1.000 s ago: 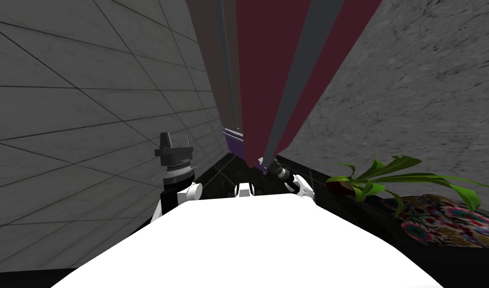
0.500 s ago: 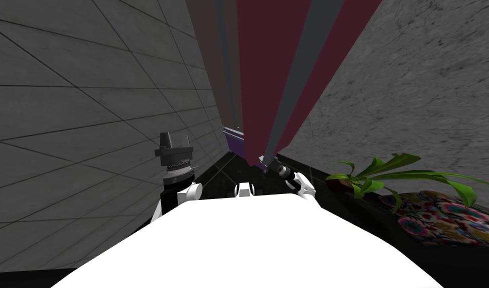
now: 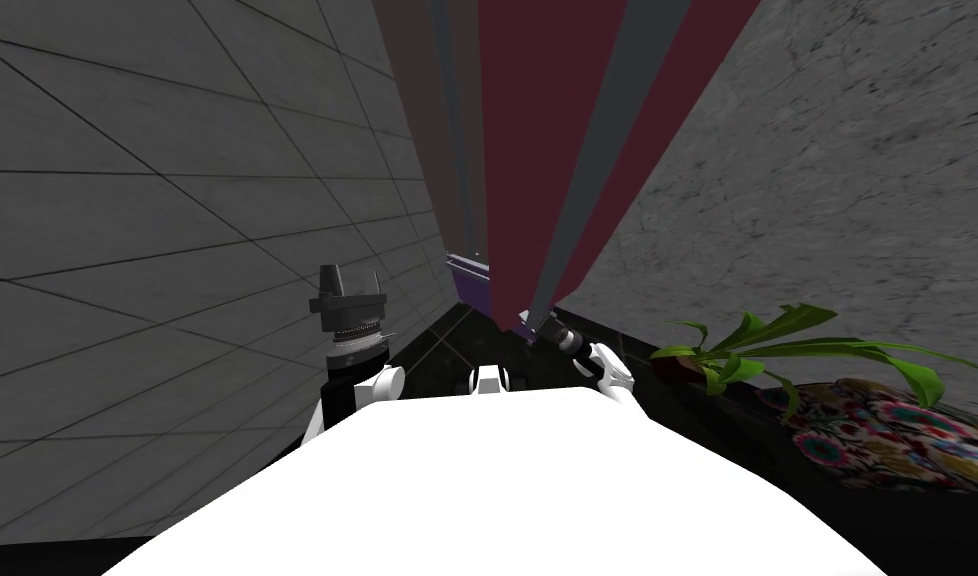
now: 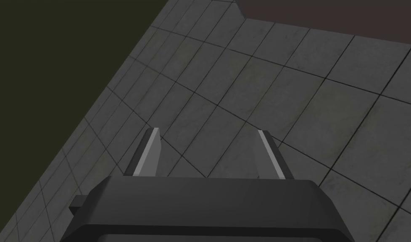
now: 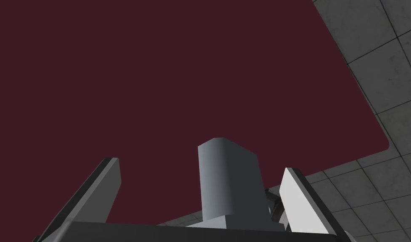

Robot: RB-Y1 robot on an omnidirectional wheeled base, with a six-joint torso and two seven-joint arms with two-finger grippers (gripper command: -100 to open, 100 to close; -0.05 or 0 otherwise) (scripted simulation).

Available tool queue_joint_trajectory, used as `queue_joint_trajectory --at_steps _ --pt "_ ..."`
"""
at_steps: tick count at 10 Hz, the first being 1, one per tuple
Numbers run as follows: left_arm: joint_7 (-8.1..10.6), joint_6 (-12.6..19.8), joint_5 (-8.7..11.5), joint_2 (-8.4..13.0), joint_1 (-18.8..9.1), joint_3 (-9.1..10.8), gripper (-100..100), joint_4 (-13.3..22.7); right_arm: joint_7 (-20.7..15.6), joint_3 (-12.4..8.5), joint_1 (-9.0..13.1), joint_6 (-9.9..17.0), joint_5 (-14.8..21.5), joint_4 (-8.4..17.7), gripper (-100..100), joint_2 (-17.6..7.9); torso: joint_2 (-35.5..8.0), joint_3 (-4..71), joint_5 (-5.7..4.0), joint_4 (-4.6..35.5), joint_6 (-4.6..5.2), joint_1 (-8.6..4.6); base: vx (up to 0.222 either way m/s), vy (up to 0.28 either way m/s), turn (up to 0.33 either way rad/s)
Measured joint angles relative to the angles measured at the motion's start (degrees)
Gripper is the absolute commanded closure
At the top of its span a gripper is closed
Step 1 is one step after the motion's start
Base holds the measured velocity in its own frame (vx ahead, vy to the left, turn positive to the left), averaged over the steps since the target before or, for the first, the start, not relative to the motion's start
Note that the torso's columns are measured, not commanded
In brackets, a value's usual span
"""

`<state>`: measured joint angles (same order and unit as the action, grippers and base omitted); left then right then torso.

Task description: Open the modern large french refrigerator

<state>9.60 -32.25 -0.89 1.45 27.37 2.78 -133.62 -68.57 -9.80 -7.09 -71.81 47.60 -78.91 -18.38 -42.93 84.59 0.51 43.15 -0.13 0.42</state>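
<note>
**Clerk:** Item one, far left?

**Keeper:** Tiled wall (image 3: 177, 250), grey with dark seams. The left tool (image 3: 352, 272) is raised just beside it, fingers (image 4: 148, 155) spread wide with nothing between them and tiles beyond.

**Clerk:** Item two, centre?

**Keeper:** Refrigerator door (image 3: 537, 150), plain maroon, rising straight ahead of the chest. Its near face carries one long grey handle (image 3: 597, 170). A purple ledge (image 3: 469, 280) shows at the foot of the refrigerator, left of the door's lower edge. A narrow strip of dark floor (image 3: 447, 340) runs between the wall and the door.

**Clerk:** Item three, the working arm?

**Keeper:** Right tool (image 5: 201, 164), at the handle's lower end and open. One finger stands on each side of the grey bar. The gap is wide on one side and thin on the other, and neither finger presses. The door's rounded corner (image 5: 381, 143) ends just past it, with tiles beyond.

**Clerk:** Item four, right?

**Keeper:** Mottled grey wall (image 3: 827, 180). Below it is a green long-leaved plant (image 3: 752, 345), then a flower-patterned cushion (image 3: 877, 435), both low and well apart from the door's edge.
</note>
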Motion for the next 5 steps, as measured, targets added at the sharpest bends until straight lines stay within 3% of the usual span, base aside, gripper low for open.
queue_joint_trajectory --at_steps 5 --pt "0.00 0.0 0.0 0.0 0.0 0.00 0 0.0 -0.1 0.0 -0.5 0.6 0.4 0.7 0 -0.2 0.5 -0.1 -0.45 -0.7 0.12 -0.31 0.002 -0.002 -0.001"
